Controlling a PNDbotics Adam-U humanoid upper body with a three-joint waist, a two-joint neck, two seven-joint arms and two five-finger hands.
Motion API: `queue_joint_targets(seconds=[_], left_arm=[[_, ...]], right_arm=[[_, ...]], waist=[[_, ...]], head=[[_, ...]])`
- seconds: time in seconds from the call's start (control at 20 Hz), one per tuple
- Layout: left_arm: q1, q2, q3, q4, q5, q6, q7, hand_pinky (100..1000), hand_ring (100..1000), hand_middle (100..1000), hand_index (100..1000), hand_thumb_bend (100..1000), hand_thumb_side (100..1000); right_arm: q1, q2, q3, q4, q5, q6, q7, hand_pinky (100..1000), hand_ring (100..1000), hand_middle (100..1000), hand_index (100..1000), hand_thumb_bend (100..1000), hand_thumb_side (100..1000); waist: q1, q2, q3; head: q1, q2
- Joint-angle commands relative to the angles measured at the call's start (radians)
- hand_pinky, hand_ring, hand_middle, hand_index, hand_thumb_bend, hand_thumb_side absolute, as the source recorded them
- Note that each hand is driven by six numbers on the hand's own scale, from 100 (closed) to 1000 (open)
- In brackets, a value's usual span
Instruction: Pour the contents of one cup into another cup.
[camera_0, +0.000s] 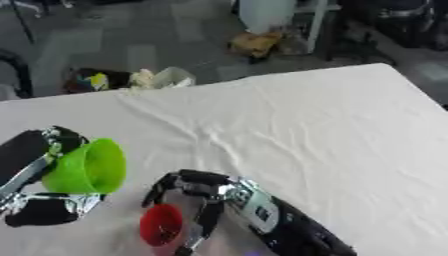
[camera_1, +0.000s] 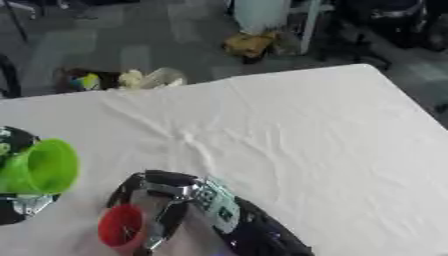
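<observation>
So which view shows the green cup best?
The left eye view: the whole green cup shows there, tilted, mouth toward the red cup, held by the left robot hand. The right eye view cuts it at the edge.

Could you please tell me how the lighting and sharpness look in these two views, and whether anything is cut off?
Left eye view: soft even light, no glare on the white tablecloth; everything is slightly blurred, the floor clutter most; the green cup and red cup read clearly. Right eye view: same blur; the left hand is cropped at the edge, and the right hand throws a faint shadow.
</observation>
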Motion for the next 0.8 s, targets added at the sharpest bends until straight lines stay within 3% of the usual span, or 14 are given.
queue_joint_targets(seconds=[0.05, 0.15, 0.35, 0.6, 0.7, 0.8], left_arm=[[0.002, 0.009, -0.010, 0.027, 0.165, -0.013, 0.021, 358, 569, 467, 675, 100, 311], [0.016, 0.008, -0.020, 0.053, 0.233, -0.026, 0.025, 394, 619, 502, 695, 100, 484], [0.038, 0.012, -0.038, 0.098, 0.310, -0.068, 0.033, 478, 773, 602, 753, 100, 727], [0.058, 0.010, -0.056, 0.136, 0.311, -0.127, 0.044, 550, 897, 750, 824, 100, 808], [0.064, 0.010, -0.061, 0.145, 0.295, -0.151, 0.040, 584, 949, 812, 866, 230, 829], [0.068, 0.012, -0.066, 0.147, 0.271, -0.174, 0.031, 629, 1000, 877, 914, 482, 827]], right_arm=[[-0.012, -0.006, 0.001, -0.002, 0.011, -0.008, -0.008, 901, 645, 527, 782, 870, 591], [-0.011, -0.004, 0.004, 0.002, 0.013, -0.012, -0.007, 902, 645, 527, 782, 863, 598], [-0.011, -0.002, 0.005, 0.008, 0.013, -0.019, -0.008, 903, 645, 526, 782, 861, 606], [-0.012, -0.001, 0.004, 0.009, 0.013, -0.021, -0.014, 905, 645, 526, 782, 859, 613], [-0.012, -0.002, 0.003, 0.009, 0.013, -0.021, -0.017, 906, 645, 526, 783, 856, 617], [-0.012, -0.002, 0.004, 0.009, 0.014, -0.020, -0.019, 907, 645, 526, 782, 855, 619]], waist=[[0.003, -0.018, 0.001], [0.003, -0.017, 0.001], [0.002, -0.017, 0.001], [0.000, -0.017, 0.000], [-0.001, -0.016, -0.001], [-0.002, -0.016, -0.001]], head=[[-0.005, -0.013], [-0.006, -0.013], [-0.008, -0.015], [-0.009, -0.015], [-0.009, -0.014], [-0.010, -0.015]])
